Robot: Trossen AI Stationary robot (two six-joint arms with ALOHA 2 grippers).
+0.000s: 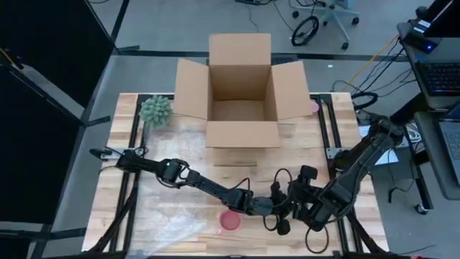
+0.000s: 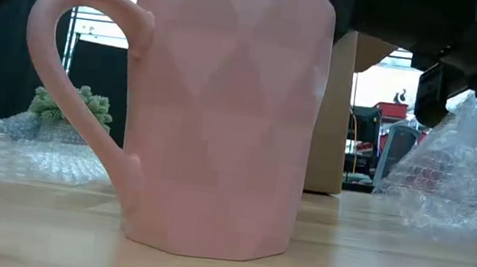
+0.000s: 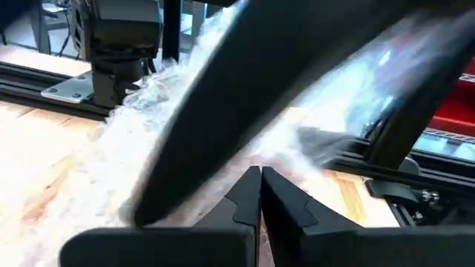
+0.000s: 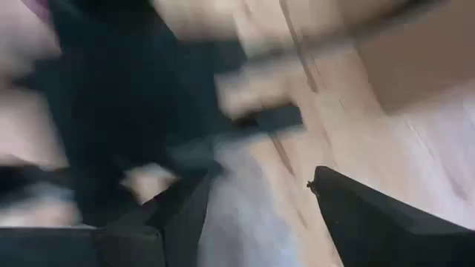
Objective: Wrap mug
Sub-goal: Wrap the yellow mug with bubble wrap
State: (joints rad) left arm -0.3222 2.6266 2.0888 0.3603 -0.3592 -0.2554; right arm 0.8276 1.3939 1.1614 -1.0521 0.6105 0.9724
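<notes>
A: where was the mug (image 1: 229,220) at this point?

B: upright on the table (image 1: 122,115) near the front edge, just left of where the two grippers met. Not wrapped. Low view showed it bare, handle (image 2: 78,68) clear, bubble wrap (image 2: 462,170) bunched off to one side of it

A: left gripper (image 1: 272,208)?

B: fingers (image 3: 256,200) pressed together, tips touching in its wrist view. Wrap lay right in front of them, but I couldn't tell if a fold was pinched between. Looked like it was set there to hold or gather the sheet beside the mug

A: right gripper (image 1: 287,216)?

B: fingers (image 4: 371,215) apart, nothing seen between them. It sat right against the left gripper, on the side away from the mug. My read: coming in to take the wrap edge

A: arm poses?

B: left arm stretched low across the table from the left side, nearly flat, wrist past the mug. Right arm folded in from the right rear, elbow out, wrist angled down toward the left gripper

A: anything else?

B: open cardboard box (image 1: 241,90) well behind both grippers, probably staged for the packed mug. Green spiky ball (image 1: 155,111) far off by the left arm's base, not involved
</notes>
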